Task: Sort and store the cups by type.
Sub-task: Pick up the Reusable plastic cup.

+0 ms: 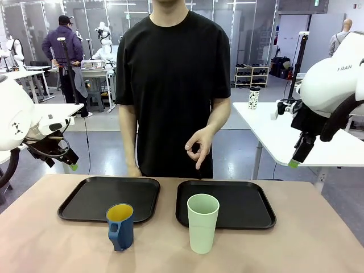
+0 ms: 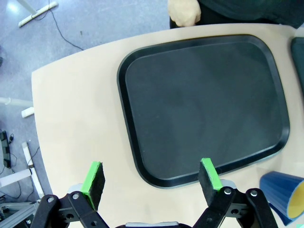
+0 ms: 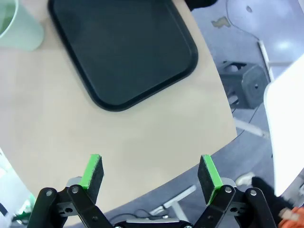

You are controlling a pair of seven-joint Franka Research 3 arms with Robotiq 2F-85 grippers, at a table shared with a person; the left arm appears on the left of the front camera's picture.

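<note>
From the front, the blue mug (image 1: pixel 120 226) is standing on the desk (image 1: pixel 45 244) just on the robot's side of the left tray (image 1: pixel 85 199), and the mint tumbler (image 1: pixel 203 223) is standing upright just before the right tray (image 1: pixel 250 207). Both trays are lying bare. The left hand (image 1: pixel 68 164) and the right hand (image 1: pixel 296 159) are hanging high at either side, well apart from the cups, while the person's hand (image 1: pixel 199 149) is hovering above the far edge of the desk. In the left wrist view, the left hand (image 2: pixel 151 171) is holding its fingers wide apart with nothing between them, looking down on the left tray (image 2: pixel 204 99), with the blue mug (image 2: pixel 285 194) peeking in at the corner. In the right wrist view, the right hand (image 3: pixel 151 166) is likewise gaping and holding nothing, with the mint tumbler (image 3: pixel 19 26) sitting beside the right tray (image 3: pixel 123 47). I am thinking the tall tumbler is the risk: a finger clipping its rim on the way down could be tipping it over. The mug's handle could be fouling a finger and twisting the grip, and the person's hand could be straying into an arm's path.
</note>
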